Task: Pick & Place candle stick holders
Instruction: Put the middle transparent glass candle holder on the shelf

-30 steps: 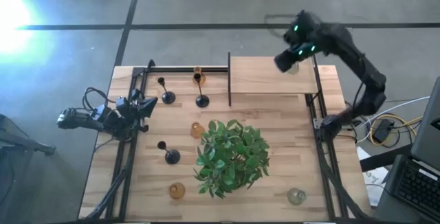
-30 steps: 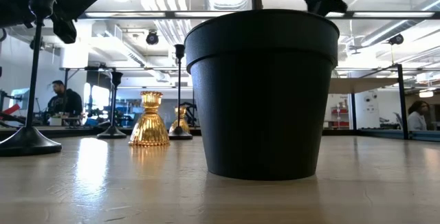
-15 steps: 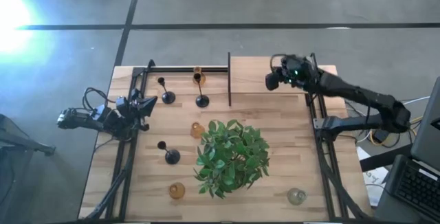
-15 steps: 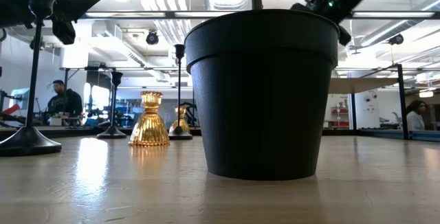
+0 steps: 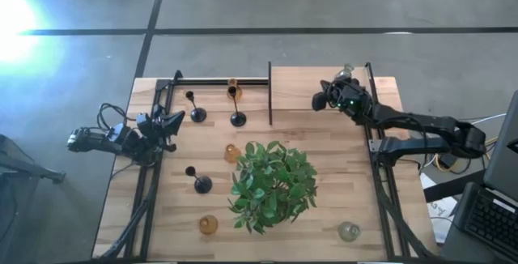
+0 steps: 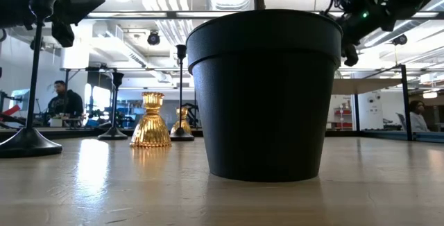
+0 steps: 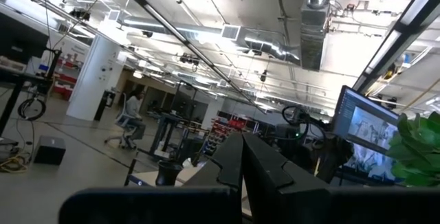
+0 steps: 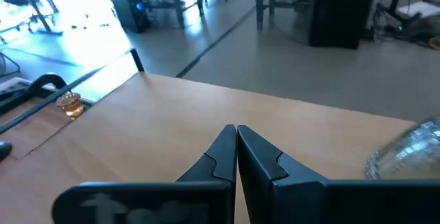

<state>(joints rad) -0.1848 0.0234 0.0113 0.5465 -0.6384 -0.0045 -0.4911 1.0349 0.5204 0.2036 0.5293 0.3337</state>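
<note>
Just inside the table's far edge point(image 5: 324, 70), the right hand point(image 5: 320, 101) hovers clenched, empty.

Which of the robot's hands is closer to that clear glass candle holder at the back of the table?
The right hand, shut and empty, sits just beside the clear glass holder. The left hand waits far across the table.

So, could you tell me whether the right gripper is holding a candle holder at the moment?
No, the right gripper is shut on nothing, and a clear glass holder lies beside it.

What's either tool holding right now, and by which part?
Nothing. The right tool is shut empty beside the clear-greyish bulbous glass holder; the left tool is shut empty too.
</note>
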